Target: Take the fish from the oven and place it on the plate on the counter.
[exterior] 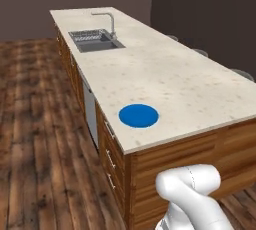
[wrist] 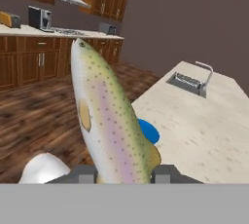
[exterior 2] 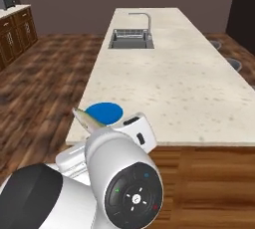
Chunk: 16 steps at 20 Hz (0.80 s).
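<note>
My gripper is shut on the fish, a speckled silvery fish with a pink stripe that points up and away between the two fingertips. From the right base view the fish pokes out left of the white hand, just off the counter's near corner and in front of the plate. The flat blue plate lies bare near the front edge of the beige counter. In the hand view the plate peeks out behind the fish. The oven is out of view.
A steel sink with a tap sits at the counter's far end. Wooden drawer fronts face the floor side. Stools stand along the far side. A wall counter with small appliances lies across the wooden floor.
</note>
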Motion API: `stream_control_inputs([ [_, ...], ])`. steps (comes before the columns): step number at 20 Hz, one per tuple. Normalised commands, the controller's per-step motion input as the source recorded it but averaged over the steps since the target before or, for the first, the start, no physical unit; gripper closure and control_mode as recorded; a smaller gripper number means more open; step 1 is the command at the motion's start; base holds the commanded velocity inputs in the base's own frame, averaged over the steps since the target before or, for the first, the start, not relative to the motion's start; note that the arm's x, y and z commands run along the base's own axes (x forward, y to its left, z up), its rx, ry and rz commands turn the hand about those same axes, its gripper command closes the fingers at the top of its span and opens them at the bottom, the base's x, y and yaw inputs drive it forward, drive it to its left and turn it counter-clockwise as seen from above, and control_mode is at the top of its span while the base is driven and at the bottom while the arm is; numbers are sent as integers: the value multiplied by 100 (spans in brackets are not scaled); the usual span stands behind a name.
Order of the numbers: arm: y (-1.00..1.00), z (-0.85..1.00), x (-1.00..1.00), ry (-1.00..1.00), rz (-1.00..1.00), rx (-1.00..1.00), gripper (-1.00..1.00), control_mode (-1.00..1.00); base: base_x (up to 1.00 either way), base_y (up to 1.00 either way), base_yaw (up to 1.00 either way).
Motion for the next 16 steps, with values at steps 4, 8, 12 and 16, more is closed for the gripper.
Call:
stream_control_inputs([
  [4,0,0,0,0,0,0,100,100,37,-9,-8],
  [8,0,0,0,0,0,0,100,100,68,1,-11],
  [12,0,0,0,0,0,0,100,100,74,53,-11],
  [16,0,0,0,0,0,0,100,100,47,70,-6],
])
